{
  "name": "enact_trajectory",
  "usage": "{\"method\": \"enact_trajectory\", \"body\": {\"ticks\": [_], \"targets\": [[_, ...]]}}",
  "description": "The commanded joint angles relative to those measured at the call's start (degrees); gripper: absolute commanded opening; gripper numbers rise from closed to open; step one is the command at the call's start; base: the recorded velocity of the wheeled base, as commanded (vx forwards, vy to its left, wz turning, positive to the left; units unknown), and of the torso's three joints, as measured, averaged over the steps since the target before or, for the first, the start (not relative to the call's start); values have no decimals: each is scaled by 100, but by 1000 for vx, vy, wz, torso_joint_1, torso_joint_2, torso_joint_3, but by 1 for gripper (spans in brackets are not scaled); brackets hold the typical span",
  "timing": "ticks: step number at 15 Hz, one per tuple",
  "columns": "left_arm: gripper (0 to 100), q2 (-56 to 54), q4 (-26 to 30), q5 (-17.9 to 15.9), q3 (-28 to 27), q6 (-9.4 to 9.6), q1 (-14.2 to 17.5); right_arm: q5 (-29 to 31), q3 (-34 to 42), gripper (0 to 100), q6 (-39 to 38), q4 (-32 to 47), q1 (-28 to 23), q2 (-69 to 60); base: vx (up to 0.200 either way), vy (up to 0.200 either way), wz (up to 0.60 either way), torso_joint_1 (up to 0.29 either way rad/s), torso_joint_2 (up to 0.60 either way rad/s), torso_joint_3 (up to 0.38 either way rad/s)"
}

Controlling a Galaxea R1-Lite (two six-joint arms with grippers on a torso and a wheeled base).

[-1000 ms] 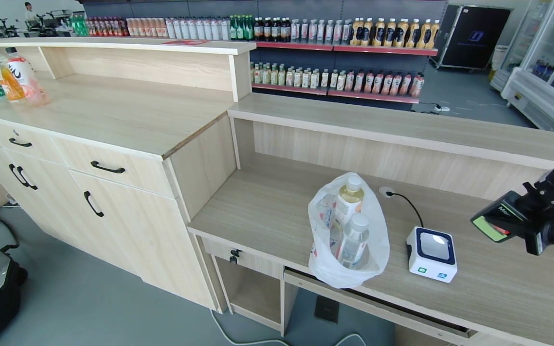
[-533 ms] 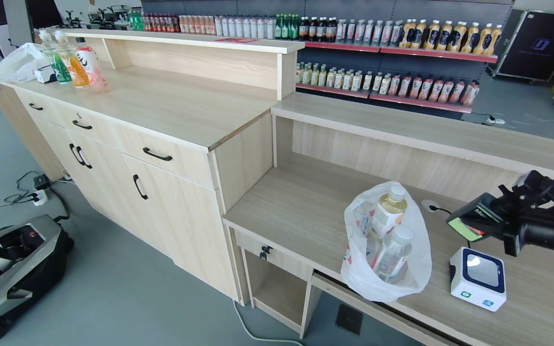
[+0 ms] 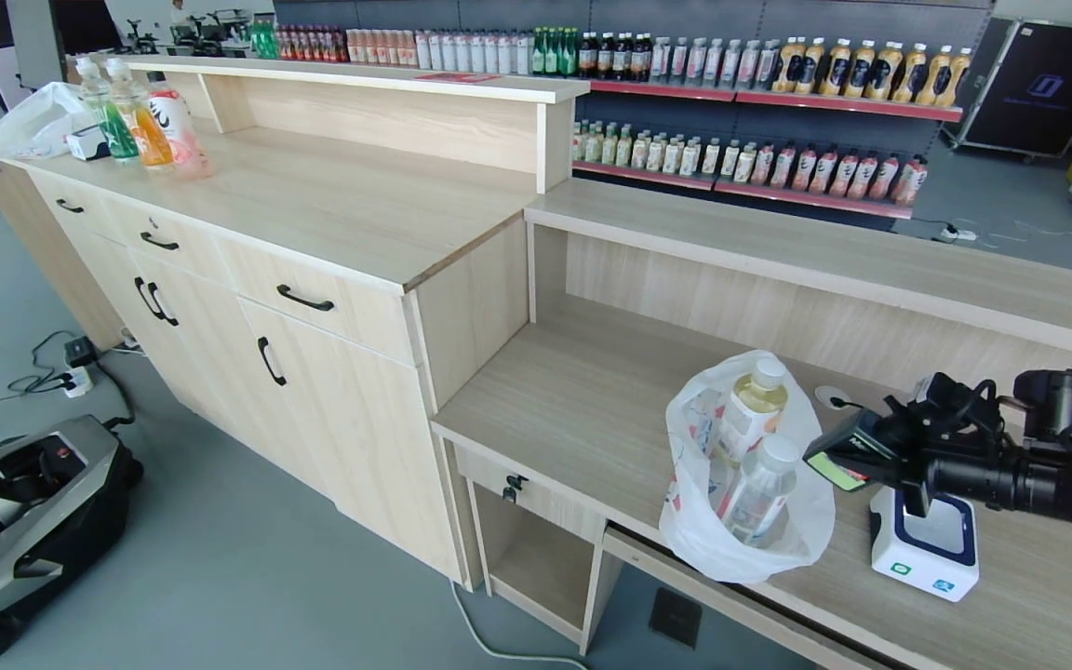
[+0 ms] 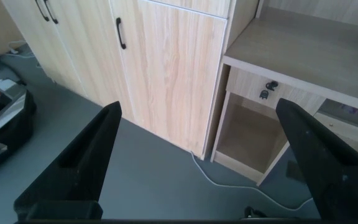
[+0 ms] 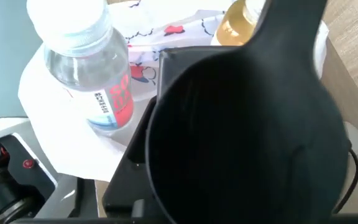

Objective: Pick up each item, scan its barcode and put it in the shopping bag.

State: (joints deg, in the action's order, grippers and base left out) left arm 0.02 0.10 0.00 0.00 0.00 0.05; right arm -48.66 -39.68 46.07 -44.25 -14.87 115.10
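Against the picture from half a second ago, we see that the right arm has swung toward the robot's left. The right pincer, pinching a dark box with a green face, then hung near the scanner and apart from the shopping bag. Now it holds the box at the bag's right rim, and the arm crosses in front of the scanner's top. The bag, the scanner and the tabletop lie as they did, and the camera has not shifted in that interval. The bag stands open on the lower tabletop with two bottles inside, a yellow-drink bottle toward the back and a clear bottle in front of it. The scanner sits just beside the bag on the robot's right. From the right wrist we look past the dark bulk of pincer and box down into the bag, where the clear bottle's white cap and red label come up close, along with the amber neck of the other bottle. The left wrist view gives us the left pincer, its two dark fingers spread wide. It hangs over the grey floor in front of the cabinet doors and a drawer with a small dark lock under the tabletop's edge.
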Motion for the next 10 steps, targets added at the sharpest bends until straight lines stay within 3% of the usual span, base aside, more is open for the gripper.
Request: {"method": "enact_trajectory", "body": {"ticks": [1,5,10], "targets": [[100,-2,-1,0,0,0,4,-3,-84,0,-1,-22,19,434,0,0,0,0,0,0],[100,-2,-1,0,0,0,4,-407,-268,0,-28,-13,134,733,0,0,0,0,0,0],[100,-2,-1,0,0,0,4,-407,-699,0,-19,-22,239,1155,0,0,0,0,0,0]]}}
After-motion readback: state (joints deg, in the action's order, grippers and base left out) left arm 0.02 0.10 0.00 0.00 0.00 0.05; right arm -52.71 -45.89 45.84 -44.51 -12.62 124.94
